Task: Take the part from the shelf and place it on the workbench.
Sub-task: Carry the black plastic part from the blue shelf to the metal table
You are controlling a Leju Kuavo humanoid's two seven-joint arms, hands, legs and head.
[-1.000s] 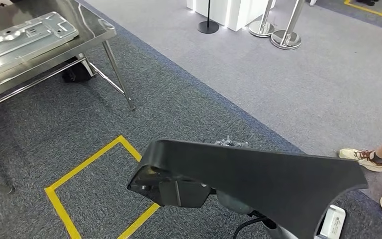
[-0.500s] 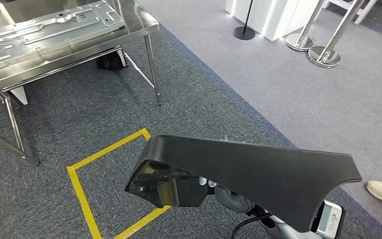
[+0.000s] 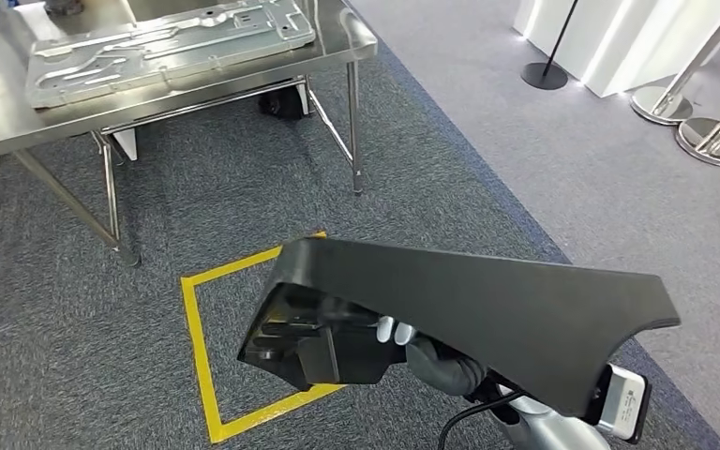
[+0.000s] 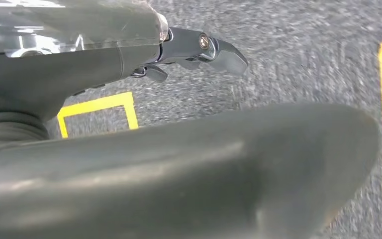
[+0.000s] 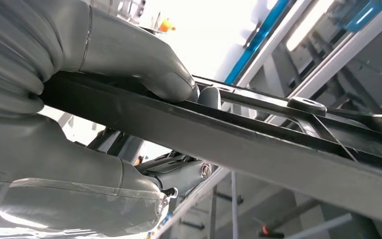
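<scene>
Black part (image 3: 487, 314) clamped between right hand (image 3: 431, 361) thumb and fingers (image 5: 184, 177); left hand (image 4: 104, 55) fingers (image 4: 219, 47) spread, grasping nothing; tabletop (image 3: 19, 122) well beyond fingertips.

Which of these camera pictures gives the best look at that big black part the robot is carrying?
The head view: the black part shows whole, from above, over the carpet. The right wrist view shows a dark edge of it gripped by the right hand. The left wrist view shows a blurred grey bulk, the left hand's own thumb.
</scene>
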